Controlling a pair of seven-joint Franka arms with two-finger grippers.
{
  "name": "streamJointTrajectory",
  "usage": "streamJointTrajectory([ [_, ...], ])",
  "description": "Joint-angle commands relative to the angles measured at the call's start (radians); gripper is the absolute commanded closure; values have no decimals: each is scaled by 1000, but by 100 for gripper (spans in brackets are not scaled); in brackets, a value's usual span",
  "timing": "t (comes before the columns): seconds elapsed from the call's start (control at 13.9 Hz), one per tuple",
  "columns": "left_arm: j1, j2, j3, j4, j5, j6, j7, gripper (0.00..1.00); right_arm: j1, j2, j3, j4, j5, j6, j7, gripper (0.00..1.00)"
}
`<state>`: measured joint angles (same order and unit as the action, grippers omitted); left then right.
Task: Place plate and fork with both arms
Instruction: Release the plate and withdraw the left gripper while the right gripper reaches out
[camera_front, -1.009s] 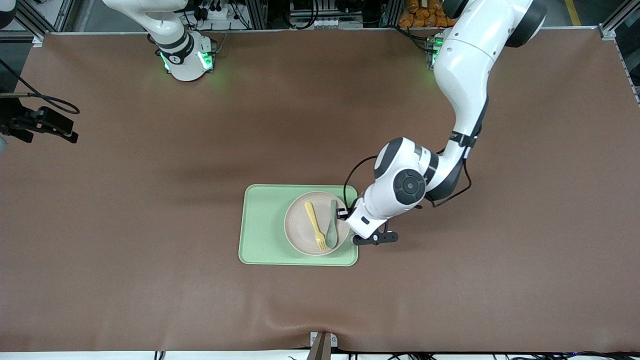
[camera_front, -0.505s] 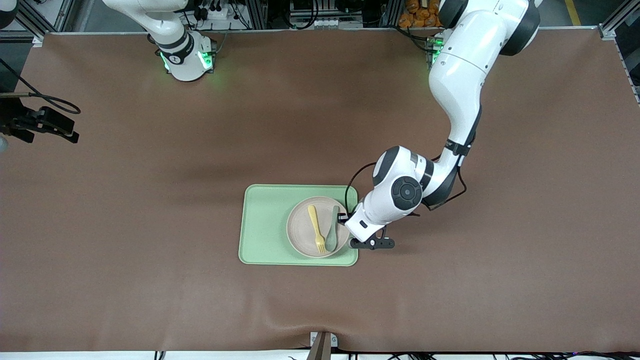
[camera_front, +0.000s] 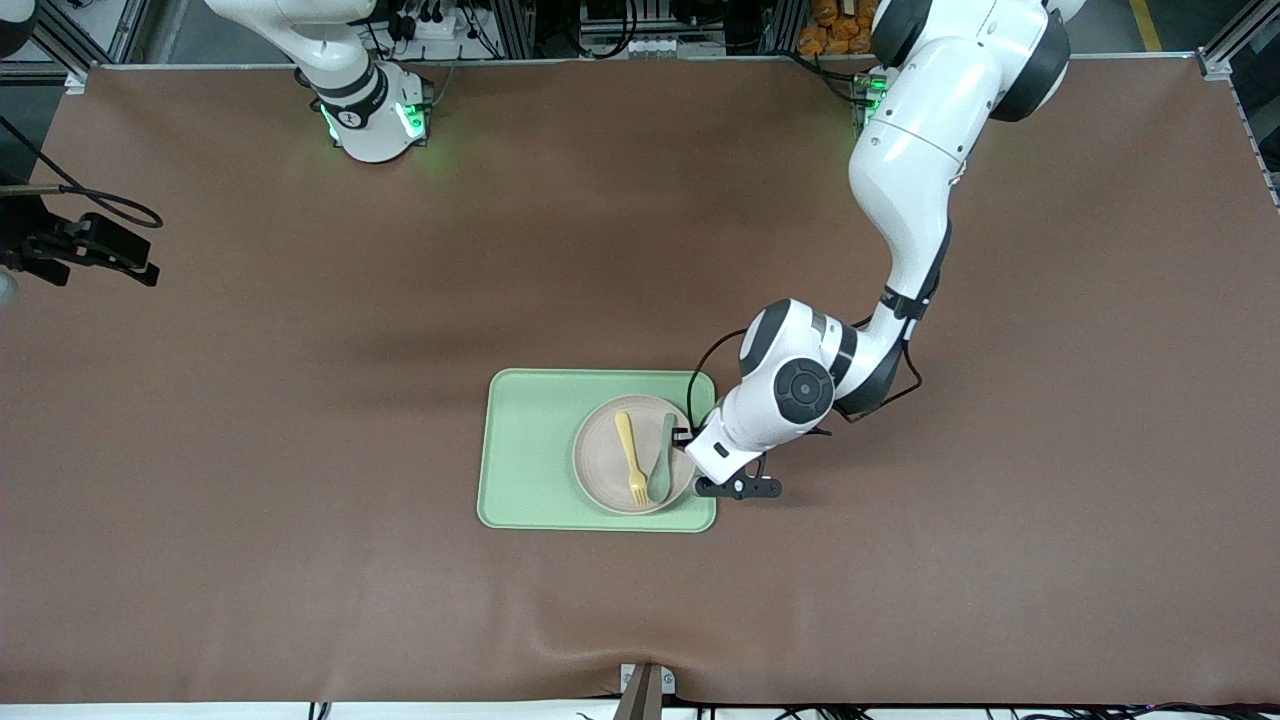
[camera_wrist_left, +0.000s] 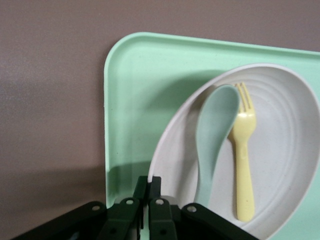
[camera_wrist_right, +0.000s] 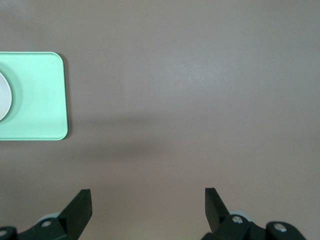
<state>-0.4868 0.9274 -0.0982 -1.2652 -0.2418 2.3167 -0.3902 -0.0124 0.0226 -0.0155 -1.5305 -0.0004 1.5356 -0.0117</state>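
Observation:
The pale beige-pink plate lies on the light green tray, at the tray's end toward the left arm. The yellow fork and a grey-green spoon lie side by side on the plate. They also show in the left wrist view, the fork beside the spoon. My left gripper is shut on the plate's rim at the edge toward the left arm; in the front view the wrist covers it. My right gripper is open and empty, high over bare table.
The tray's corner shows in the right wrist view. The brown table mat spreads wide around the tray. My black right gripper, with its cable, hangs at the right arm's end of the table.
My left arm has drawn in a little toward the tray. The plate, with fork and spoon on it, has been lowered onto the tray. The right arm has not moved.

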Motion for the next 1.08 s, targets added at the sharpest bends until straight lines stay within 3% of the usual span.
streamJointTrajectory([
  [0.0, -3, 11, 3, 30, 15, 10, 1, 0, -18, -6, 16, 0, 14, -6, -4, 0],
  [0.22, -3, -34, 11, 21, 32, 3, -7, 0, -12, -3, 19, 0, 22, -5, -8, 0],
  [0.36, 19, -96, 12, -5, 82, -32, -6, 0, -11, 3, 17, 3, 95, -2, -11, 0],
  [0.65, 132, -266, 11, -5, 219, -329, 0, 0, 55, 39, 19, 18, 125, 46, -2, 0],
  [1.01, 304, -468, 8, -3, 332, -618, 49, 0, 156, 180, 20, 122, 151, 96, -2, 0],
])
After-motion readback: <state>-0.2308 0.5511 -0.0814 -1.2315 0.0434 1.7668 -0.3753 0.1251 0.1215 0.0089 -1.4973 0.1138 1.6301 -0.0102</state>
